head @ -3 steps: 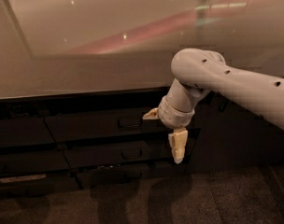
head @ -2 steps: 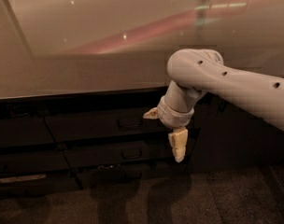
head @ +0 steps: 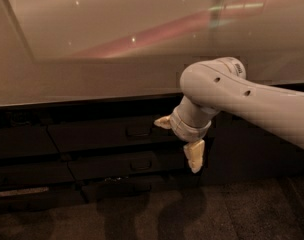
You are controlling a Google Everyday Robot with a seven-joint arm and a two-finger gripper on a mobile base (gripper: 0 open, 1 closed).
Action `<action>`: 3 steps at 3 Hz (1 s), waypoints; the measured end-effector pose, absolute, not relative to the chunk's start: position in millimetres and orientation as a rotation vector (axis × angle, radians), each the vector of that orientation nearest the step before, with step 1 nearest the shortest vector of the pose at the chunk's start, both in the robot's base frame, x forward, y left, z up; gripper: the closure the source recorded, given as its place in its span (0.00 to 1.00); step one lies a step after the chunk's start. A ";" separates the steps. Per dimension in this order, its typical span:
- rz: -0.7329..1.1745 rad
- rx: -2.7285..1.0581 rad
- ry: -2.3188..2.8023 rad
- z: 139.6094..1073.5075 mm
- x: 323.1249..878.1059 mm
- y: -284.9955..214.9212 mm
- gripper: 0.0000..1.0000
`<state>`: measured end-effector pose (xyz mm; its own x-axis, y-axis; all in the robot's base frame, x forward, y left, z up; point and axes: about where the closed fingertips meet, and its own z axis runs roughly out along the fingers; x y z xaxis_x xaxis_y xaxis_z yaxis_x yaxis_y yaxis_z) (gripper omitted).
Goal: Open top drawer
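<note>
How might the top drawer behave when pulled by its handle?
The top drawer looks rigid and wide, so it probably slides straight rather than tipping. Its small handle may slip from the open gripper, just right of it.

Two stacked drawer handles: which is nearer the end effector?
The upper handle, on the top drawer: one finger of the end effector sits level with it, just right. The lower handle lies beneath.

A pale glossy countertop is set above a dark cabinet. A reddish streak and small light spots are reflected in it. The floor is dark. The gripper is held before the cabinet, fingers apart.
</note>
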<state>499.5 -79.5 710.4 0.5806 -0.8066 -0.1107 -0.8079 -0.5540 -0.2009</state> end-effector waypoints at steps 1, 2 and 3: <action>-0.021 -2.557 1.326 711.2 506.0 -75.4 0.00; -0.021 -2.557 1.326 711.2 506.0 -75.4 0.00; -0.017 -2.548 1.354 715.8 517.0 -80.5 0.00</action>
